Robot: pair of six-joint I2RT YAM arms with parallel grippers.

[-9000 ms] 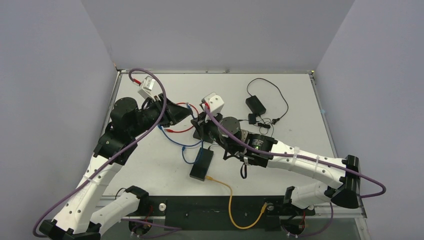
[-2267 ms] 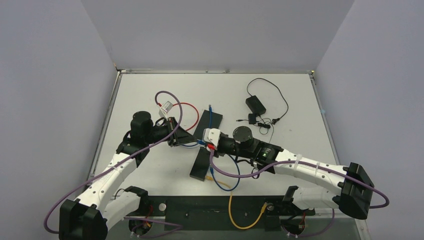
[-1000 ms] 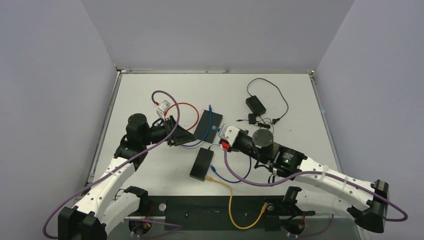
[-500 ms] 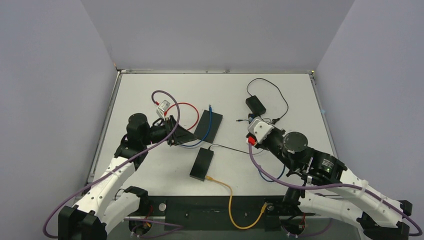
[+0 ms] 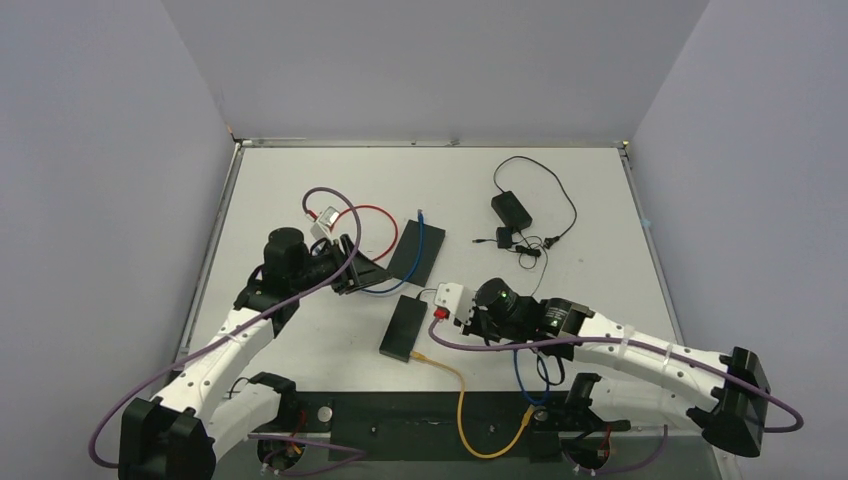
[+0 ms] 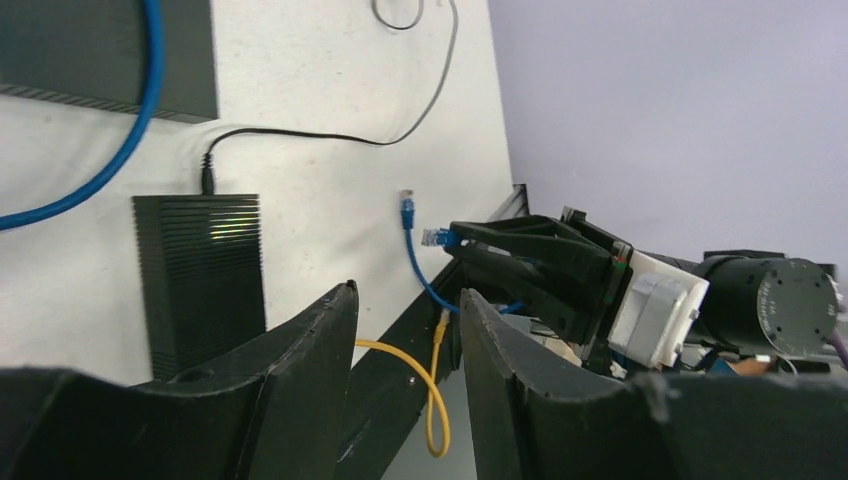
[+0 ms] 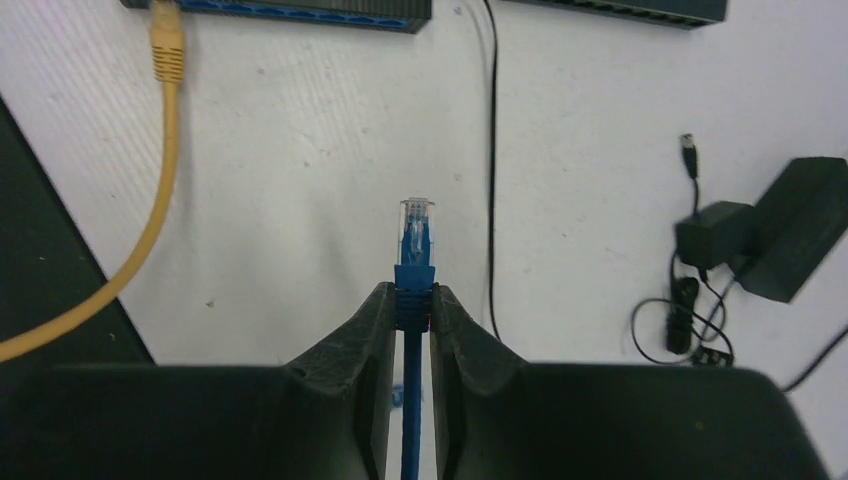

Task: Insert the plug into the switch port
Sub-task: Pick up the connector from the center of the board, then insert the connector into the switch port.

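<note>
A: Where is our plug (image 7: 413, 232) now?

B: It sticks out in front of our right gripper (image 7: 411, 293), which is squeezing its blue back end tight. It points at the switch (image 7: 280, 10) but is not in yet. We can see bare table (image 7: 300, 160) between them.

A: Did we just move?

B: Yes. Half a second ago that gripper was off by the charger (image 5: 510, 208), well away from the switch. Now it has swung back and sits just beside the side with the holes.

A: Is that good?

B: We think so. We are lined up to push again. The yellow cable (image 7: 165, 60) fills a hole at one end of the row, and our plug faces the other end, so we think we should go for a free hole there.

A: And our left gripper (image 6: 407, 295)?

B: It hangs near the other black box (image 5: 417, 250) with its fingers spread and nothing in them. It has moved down.
</note>
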